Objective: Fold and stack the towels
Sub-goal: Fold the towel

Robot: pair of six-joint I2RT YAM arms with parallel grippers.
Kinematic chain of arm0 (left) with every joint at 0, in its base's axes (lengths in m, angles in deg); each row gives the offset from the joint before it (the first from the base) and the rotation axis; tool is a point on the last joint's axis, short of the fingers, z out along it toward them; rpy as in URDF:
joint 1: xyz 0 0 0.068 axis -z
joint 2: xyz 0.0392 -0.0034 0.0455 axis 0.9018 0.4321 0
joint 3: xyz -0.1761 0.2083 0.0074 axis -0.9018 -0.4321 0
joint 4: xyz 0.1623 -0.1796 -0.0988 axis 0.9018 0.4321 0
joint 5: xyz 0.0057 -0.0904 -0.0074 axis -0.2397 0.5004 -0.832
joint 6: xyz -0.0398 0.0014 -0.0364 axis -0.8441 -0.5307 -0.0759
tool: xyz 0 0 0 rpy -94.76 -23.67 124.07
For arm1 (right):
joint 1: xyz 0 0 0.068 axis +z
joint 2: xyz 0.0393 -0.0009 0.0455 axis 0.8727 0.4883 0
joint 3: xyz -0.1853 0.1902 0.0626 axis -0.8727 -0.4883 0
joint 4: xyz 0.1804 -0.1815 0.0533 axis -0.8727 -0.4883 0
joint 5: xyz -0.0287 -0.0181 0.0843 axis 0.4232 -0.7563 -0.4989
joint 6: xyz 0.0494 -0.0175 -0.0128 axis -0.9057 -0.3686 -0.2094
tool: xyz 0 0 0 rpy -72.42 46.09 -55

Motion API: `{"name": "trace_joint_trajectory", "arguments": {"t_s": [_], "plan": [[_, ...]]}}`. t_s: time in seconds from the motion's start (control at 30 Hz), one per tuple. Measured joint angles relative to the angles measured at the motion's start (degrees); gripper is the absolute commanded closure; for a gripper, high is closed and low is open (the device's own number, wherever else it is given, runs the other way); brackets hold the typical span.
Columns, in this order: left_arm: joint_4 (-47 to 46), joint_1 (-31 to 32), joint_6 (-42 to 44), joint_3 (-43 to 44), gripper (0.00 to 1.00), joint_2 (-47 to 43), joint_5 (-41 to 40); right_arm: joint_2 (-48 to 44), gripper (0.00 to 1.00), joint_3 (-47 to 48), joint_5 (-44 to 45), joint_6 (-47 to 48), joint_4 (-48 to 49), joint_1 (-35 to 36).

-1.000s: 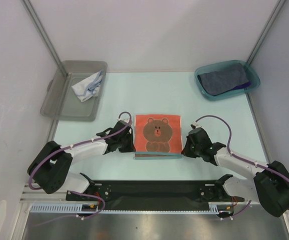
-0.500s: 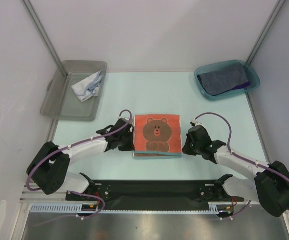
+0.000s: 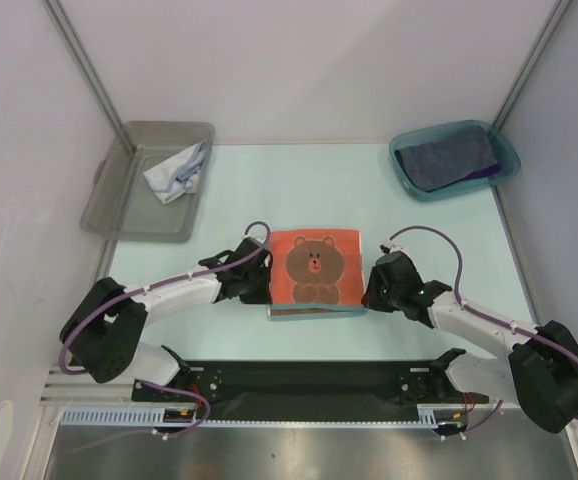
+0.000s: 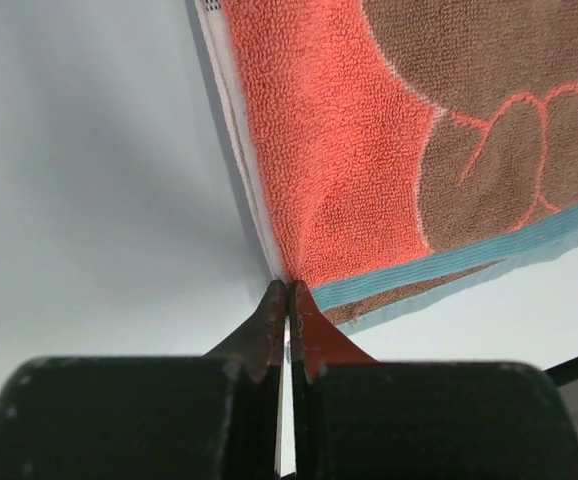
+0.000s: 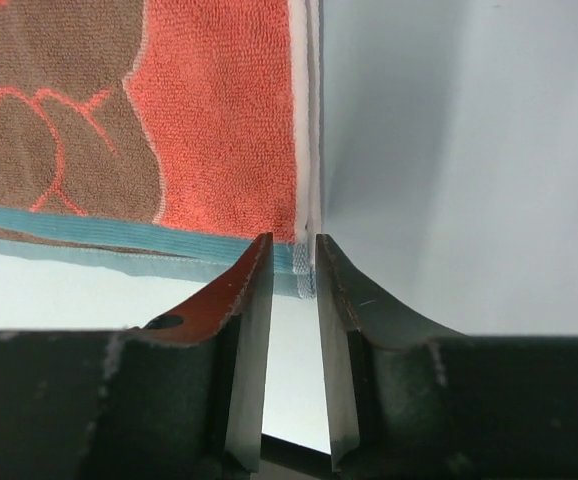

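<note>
Lying folded near-centre on the pale green table (image 3: 219, 190), orange-red terry towel with brown bear print (image 3: 315, 268) — left gripper (image 4: 287, 287) pinching its near-left corner, right gripper (image 5: 292, 240) spread astride the near-right corner.

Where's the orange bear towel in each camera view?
Top external: orange bear towel lies flat at picture centre.
Left wrist: it fills the upper right.
Right wrist: it fills the upper left.
Shared landmark: its teal edge stripe, along the towel's near edge.
</note>
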Motion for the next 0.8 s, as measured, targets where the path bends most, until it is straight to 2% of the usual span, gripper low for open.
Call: {"name": "trace_joint_trajectory", "arguments": {"t_s": [0.13, 0.23, 0.27, 0.33, 0.37, 0.47, 0.57, 0.8], "plan": [[-0.2, 0.3, 0.2, 0.0, 1.00, 0.7, 0.1, 0.7, 0.69, 0.0, 0.0, -0.1, 0.0, 0.7], [-0.2, 0.5, 0.4, 0.0, 0.78, 0.7, 0.1, 1.5, 0.69, 0.0, 0.1, -0.1, 0.0, 1.0], [-0.1, 0.6, 0.5, 0.0, 0.80, 0.7, 0.0, 1.7, 0.72, 0.0, 0.1, -0.1, 0.0, 1.2], [-0.1, 0.7, 0.2, 0.0, 0.96, 0.7, 0.0, 2.0, 0.77, 0.0, 0.2, -0.2, 0.0, 1.3], [-0.1, 0.8, 0.1, 0.0, 0.99, 0.7, 0.0, 2.0, 0.83, 0.0, 0.2, -0.3, 0.1, 1.4], [-0.1, 1.0, 0.3, 0.0, 1.00, 0.7, 0.1, 2.0, 0.94, 0.0, 0.6, -0.6, 0.1, 1.7], [-0.1, 1.0, 0.3, 0.0, 1.00, 0.7, 0.1, 2.0, 0.98, 0.0, 0.9, -0.7, 0.0, 2.0], [1.6, 1.2, 0.3, 1.6, 1.00, 0.7, -0.1, 1.7, 0.95, 0.6, 1.9, -0.7, -1.2, 2.1]]}}
